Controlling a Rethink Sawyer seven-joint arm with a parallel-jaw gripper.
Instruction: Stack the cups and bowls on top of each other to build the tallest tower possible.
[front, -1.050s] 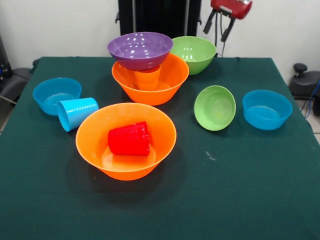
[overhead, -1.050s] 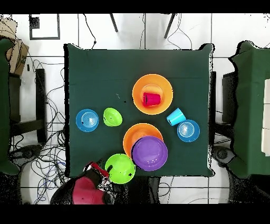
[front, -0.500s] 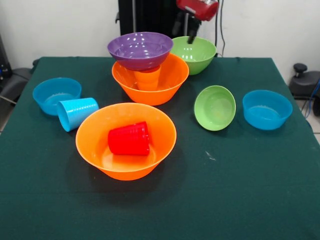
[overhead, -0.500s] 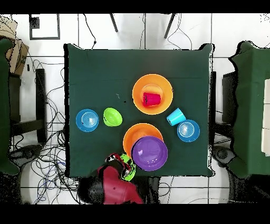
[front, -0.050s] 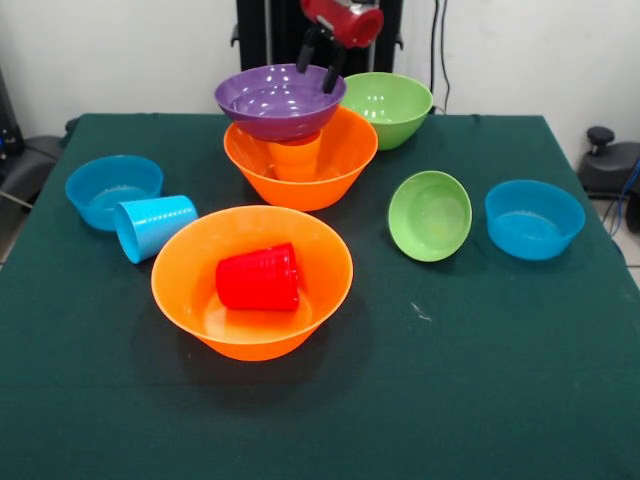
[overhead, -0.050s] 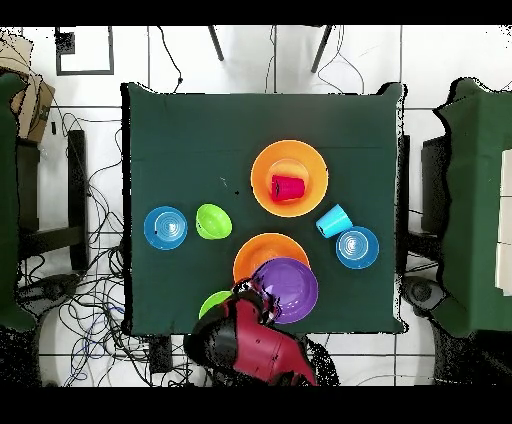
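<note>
While nothing is yet lifted, the scene reads as follows, every place given from the purple bowl.

Tabletop (front, -0.050s: 500, 380): dark green cloth, carrying every piece.

Arm: red and black, coming down to the purple bowl's rim on its large-green-bowl side.

Near orange bowl (front, -0.050s: 252, 281): large, well apart from the purple bowl toward the camera, with the red cup (front, -0.050s: 258, 277) lying on its side inside.

Tower so far: the far orange bowl (front, -0.050s: 301, 157) on the tabletop directly beneath, the orange cup (front, -0.050s: 294, 157) inside it, and the purple bowl (front, -0.050s: 280, 100) resting on that cup.

Large green bowl (front, -0.050s: 388, 107): just beside the purple bowl, partly behind the tower.

Small blue bowls: one (front, -0.050s: 113, 189) well off to one side, the other (front, -0.050s: 534, 218) well off to the opposite side.

Small green bowl (front, -0.050s: 430, 215): tilted, between the tower and the second blue bowl.

Light blue cup (front, -0.050s: 155, 227): on its side, touching the first blue bowl.

Gripper (front, -0.050s: 320, 64): fingers apart, holding nothing, hanging just above the purple bowl's rim.

Step in hand: probably positioning over the tower, or passing it toward the next piece.

Next move: likely to shift the purple bowl slightly, then withdraw; still to come is the red cup, which must be taken from its bowl, stood on end and centred in the purple bowl without nudging it off the orange cup.
</note>
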